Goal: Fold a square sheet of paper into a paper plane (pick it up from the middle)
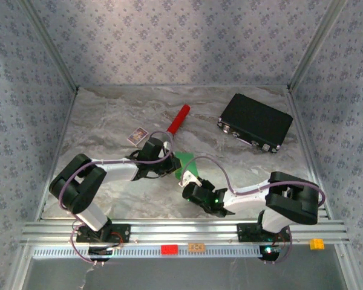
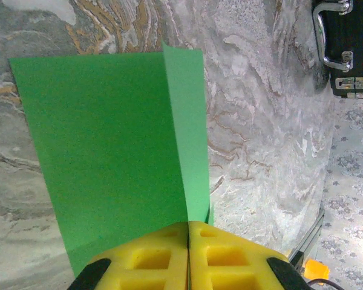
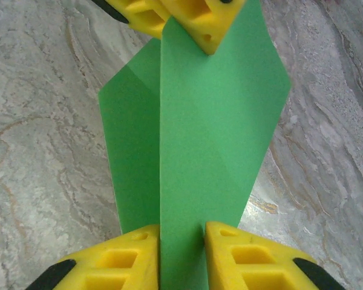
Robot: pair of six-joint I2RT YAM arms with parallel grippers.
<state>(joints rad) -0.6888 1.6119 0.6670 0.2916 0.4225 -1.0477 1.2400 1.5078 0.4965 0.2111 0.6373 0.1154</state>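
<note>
**Marble tabletop, patterned walls: first crease in hand, both grippers on the sheet**

Table [image 1: 109, 115] layout, top view: the square sheet of paper [image 1: 185, 163] sits mid-table between the two wrists. From the sheet, the red cylinder [image 1: 178, 119] is at 12 o'clock, the black case [image 1: 255, 122] at 2 and the printed card [image 1: 137, 136] at 10. All three are apart from the paper.

Left gripper [image 2: 188, 232]: fingers pressed together, pinching the sheet's near edge right on the fold line. In the left wrist view a narrow flap stands up toward 12 o'clock, and the wide panel spreads toward 11. Can't tell whether the far edge touches the table.

Right gripper [image 3: 181, 238]: fingers [image 3: 136, 257] apart, with the raised ridge of paper running through the gap. I read that as straddling, not clamped. In the right wrist view the left gripper's pads [image 3: 193, 15] are at 12 o'clock, on the other end of the same ridge.

Step, my read: centre fold being formed. There's no dart shape yet, so this is early in the task.

Next move calls for:
- the right fingers to shut on the ridge
- both ends held in line so the two halves meet edge to edge
- the ridge pressed down into a sharp crease

Thin paper will skew if one end pulls sideways.
</note>
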